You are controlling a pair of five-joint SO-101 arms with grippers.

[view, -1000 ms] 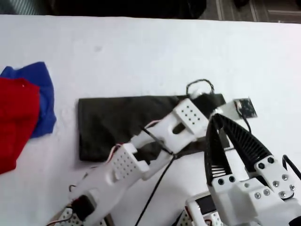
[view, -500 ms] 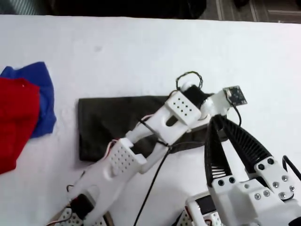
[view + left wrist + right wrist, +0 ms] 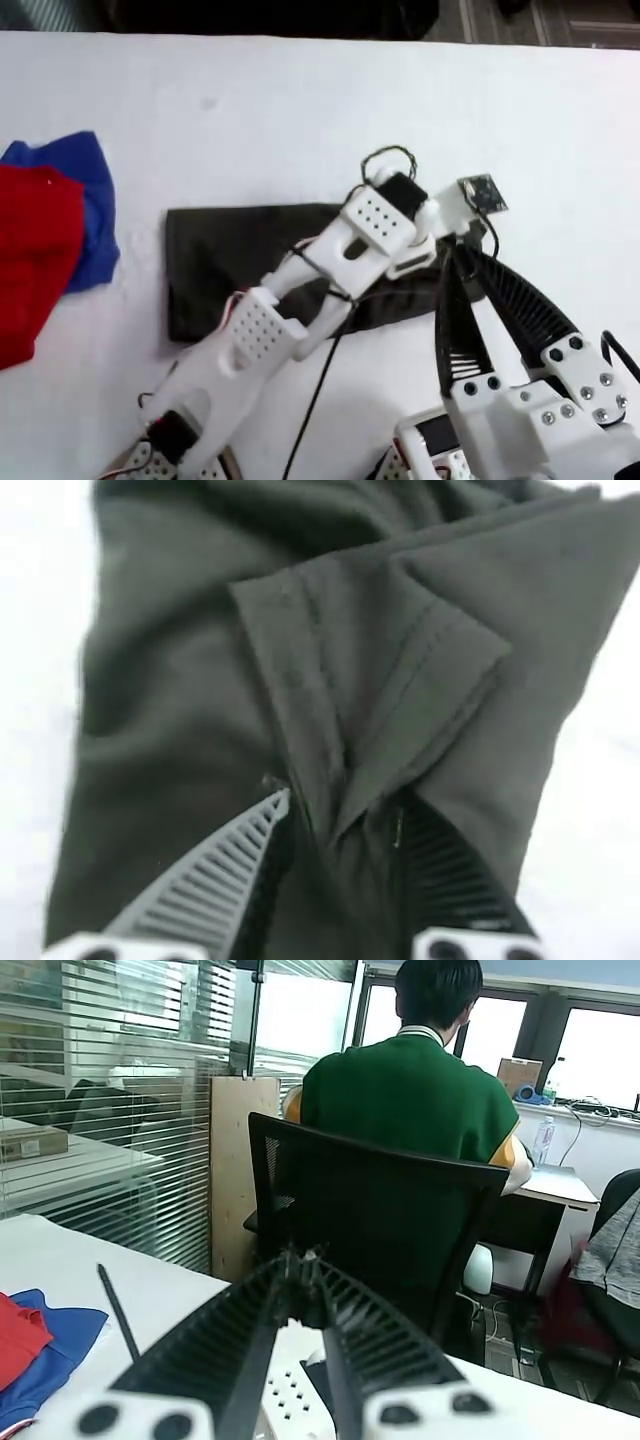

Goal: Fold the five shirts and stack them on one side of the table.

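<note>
Your white table (image 3: 300, 100) has the dark shirt (image 3: 215, 265) lying flat mid-table. Red shirt (image 3: 30, 260) lies on the blue shirt (image 3: 95, 215) at the high view's left edge. Your left gripper (image 3: 340, 815) pinches a fold of the dark shirt. Your right gripper (image 3: 305, 1255) is raised above the table, jaws closed on nothing.

The left arm (image 3: 270, 335) stretches from the near edge of the counter (image 3: 300, 100) diagonally outward, its wrist (image 3: 385, 220) tipped down toward the surface. Its jaws are pinched together on a fold of the dark shirt (image 3: 300, 670). The right arm (image 3: 530, 410) stands at the near right, held above the counter, its black jaws pointing outward with their tips touching
</note>
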